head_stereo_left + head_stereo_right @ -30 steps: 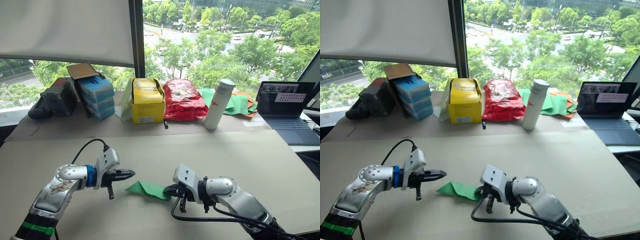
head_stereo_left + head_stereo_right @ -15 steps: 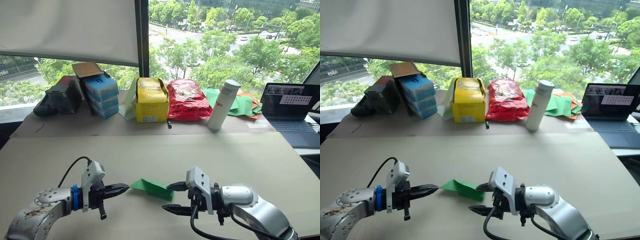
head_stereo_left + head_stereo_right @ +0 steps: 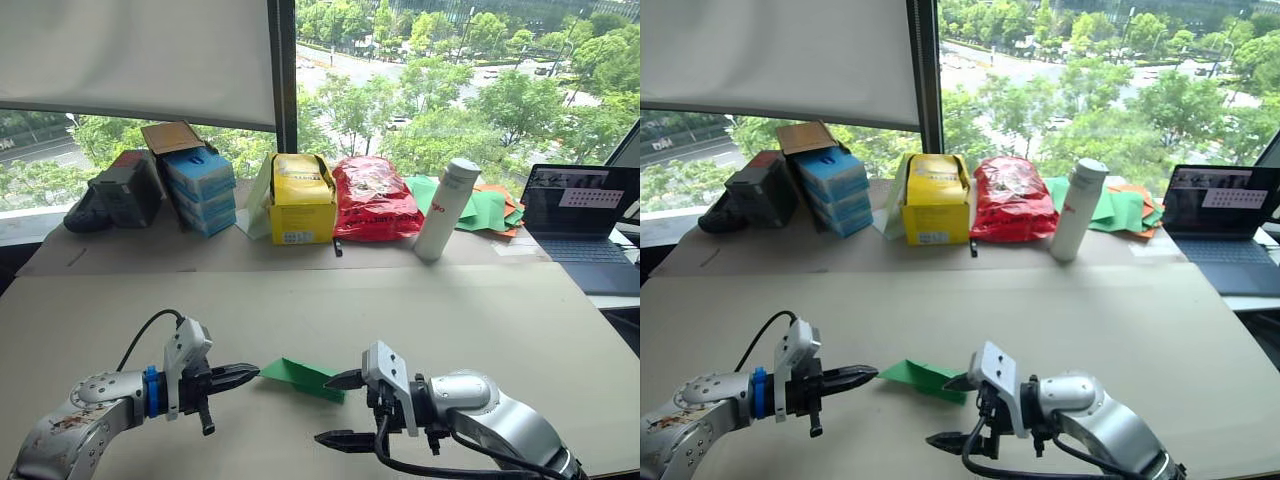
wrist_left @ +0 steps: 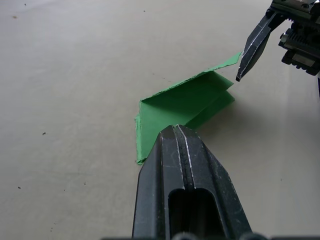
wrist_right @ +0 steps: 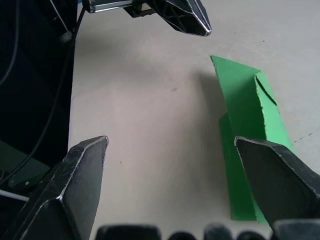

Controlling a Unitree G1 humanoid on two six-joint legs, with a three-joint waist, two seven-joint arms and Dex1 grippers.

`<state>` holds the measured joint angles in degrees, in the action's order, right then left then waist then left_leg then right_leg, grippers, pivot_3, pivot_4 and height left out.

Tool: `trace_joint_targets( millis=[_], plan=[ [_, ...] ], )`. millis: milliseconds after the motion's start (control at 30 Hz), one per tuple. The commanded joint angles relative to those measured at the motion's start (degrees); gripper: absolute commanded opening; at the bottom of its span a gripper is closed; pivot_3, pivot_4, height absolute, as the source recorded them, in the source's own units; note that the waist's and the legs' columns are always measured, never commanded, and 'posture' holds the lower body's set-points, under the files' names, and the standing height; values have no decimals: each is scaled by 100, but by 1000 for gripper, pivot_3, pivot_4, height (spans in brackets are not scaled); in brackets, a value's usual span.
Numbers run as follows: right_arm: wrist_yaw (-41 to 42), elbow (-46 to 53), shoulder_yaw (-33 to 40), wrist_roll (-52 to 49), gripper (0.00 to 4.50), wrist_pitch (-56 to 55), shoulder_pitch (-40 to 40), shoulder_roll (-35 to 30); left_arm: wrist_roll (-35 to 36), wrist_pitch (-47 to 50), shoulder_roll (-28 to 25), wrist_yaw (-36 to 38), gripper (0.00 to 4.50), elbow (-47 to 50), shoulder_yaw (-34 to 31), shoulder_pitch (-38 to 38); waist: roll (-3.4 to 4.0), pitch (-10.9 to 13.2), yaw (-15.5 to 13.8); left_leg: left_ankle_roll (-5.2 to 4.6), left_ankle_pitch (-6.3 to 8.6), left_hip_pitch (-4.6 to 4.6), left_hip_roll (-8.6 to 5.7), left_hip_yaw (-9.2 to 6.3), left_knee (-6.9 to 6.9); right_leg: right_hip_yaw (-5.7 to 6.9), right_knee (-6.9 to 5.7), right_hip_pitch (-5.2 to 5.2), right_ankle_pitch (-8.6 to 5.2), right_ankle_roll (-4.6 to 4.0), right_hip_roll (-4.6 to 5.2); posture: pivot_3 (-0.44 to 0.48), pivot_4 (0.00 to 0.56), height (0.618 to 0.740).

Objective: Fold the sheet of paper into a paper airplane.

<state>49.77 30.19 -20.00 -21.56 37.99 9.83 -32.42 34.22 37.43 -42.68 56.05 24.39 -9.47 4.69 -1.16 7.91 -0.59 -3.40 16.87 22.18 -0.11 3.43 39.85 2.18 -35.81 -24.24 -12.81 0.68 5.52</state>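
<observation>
Right gripper (image 3: pixel 337 410), fingers spread wide, hovers just beside the near end of the paper airplane (image 3: pixel 303 375), which rests half-open on the table (image 3: pixel 420 310). Left gripper (image 3: pixel 250 371), fingers pressed together, points at its other end.

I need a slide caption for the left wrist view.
Shut left gripper poised over the folded green paper airplane lying on the table.

Folded green paper on the table

The paper airplane (image 3: pixel 302 377) sits half-open with raised flaps, partly folded.
</observation>
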Motion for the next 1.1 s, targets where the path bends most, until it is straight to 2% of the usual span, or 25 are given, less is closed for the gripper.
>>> trace_joint_targets(
  millis=[33, 167, 433, 533, 633, 800, 900, 1100],
  plan=[
    [-336, -486, 58, 324, 4463, -258, 415, 232, 81, -84, 3, -1, 0, 191, 103, -135, 0, 0, 2, 1, -1, 0, 0, 1, 0, 0, -1, 0, 0, 0, -1, 0, 150, 740],
    [-357, -721, 103, 342, 4463, -198, 559, 303, 116, -84, 19, -43, 0, 214, 149, -241, 0, 0, -5, 6, -3, 2, 0, 1, -2, 2, -4, -3, 0, -1, -7, 0, 150, 740],
    [-423, -549, 231, 97, 4463, 77, 612, 411, 204, -85, 36, -164, 0, 294, 27, -208, 0, 0, 6, 4, -2, 5, 1, 2, -1, 3, -3, -3, 0, 0, -8, 0, 150, 740],
    [-477, -447, 391, -52, 4500, 255, 755, 459, 409, -8, 8, -224, 815, 410, -177, -182, 0, 0, 9, 4, -3, 6, 1, 1, -1, 3, -4, -4, 0, 0, -8, 0, 150, 740],
    [-503, -447, 468, -126, 4500, 324, 935, 503, 500, 35, -18, -270, 1823, 489, -229, -181, 0, 0, 12, 5, -3, 5, 1, 1, -1, 3, -5, -4, 0, -1, -7, 0, 150, 740],
    [-488, -764, 215, 225, 4500, 101, 1244, 439, 511, 1, -40, -346, 3569, 502, -220, -178, 1, 0, 10, 6, -3, 4, -1, 2, -1, 7, -5, -3, 0, 0, -11, 0, 150, 740],
    [-469, -1007, 45, 517, 4500, -193, 1349, 424, 606, 57, -33, -372, 4424, 555, -236, -153, 0, 0, 7, 5, -4, 4, -2, 3, 0, 11, -5, -2, 0, 0, -13, 0, 150, 740],
    [-335, -1273, -173, 887, 4500, -567, 1402, 405, 787, 114, -128, -403, 4476, 715, -361, -30, 0, 0, 25, 26, -16, 4, -2, 7, -1, 12, -6, -4, 0, 0, -19, 0, 150, 740]
  ],
)
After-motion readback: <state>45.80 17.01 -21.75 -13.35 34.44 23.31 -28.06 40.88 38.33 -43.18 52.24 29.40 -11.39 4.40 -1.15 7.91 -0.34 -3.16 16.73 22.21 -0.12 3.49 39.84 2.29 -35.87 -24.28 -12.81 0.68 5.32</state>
